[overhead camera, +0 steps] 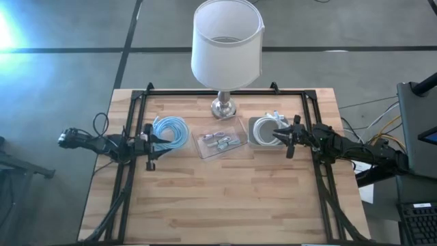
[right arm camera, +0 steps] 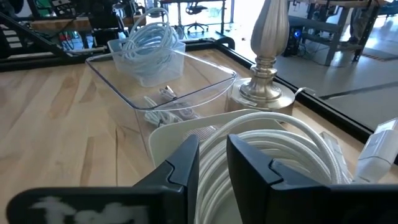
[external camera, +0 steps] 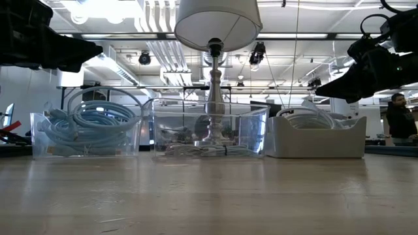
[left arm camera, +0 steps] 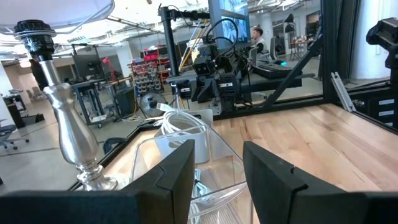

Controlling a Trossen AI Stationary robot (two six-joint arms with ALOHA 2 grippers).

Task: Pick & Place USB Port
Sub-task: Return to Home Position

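Observation:
Three bins stand in a row in front of a lamp. A clear bin [overhead camera: 169, 131] holds coiled light-blue cable. A clear middle bin [overhead camera: 220, 140] holds small USB pieces [right arm camera: 166, 94]. A white bin [overhead camera: 268, 131] holds coiled white cable [right arm camera: 280, 155]. My left gripper [overhead camera: 153, 141] is open and empty, hanging above the blue-cable bin's left side [external camera: 98, 49] and facing the middle bin [left arm camera: 217, 168]. My right gripper [overhead camera: 281, 137] is open by a narrow gap, hanging just above the white cable coil [right arm camera: 213, 158] [external camera: 320, 94].
The lamp [overhead camera: 225, 102] has a silver foot and a white shade, and stands right behind the middle bin. A black frame [overhead camera: 225, 91] runs round the table's far and side edges. Bare wooden tabletop [overhead camera: 225, 198] lies in front of the bins. A person [external camera: 398, 121] stands far off in the room.

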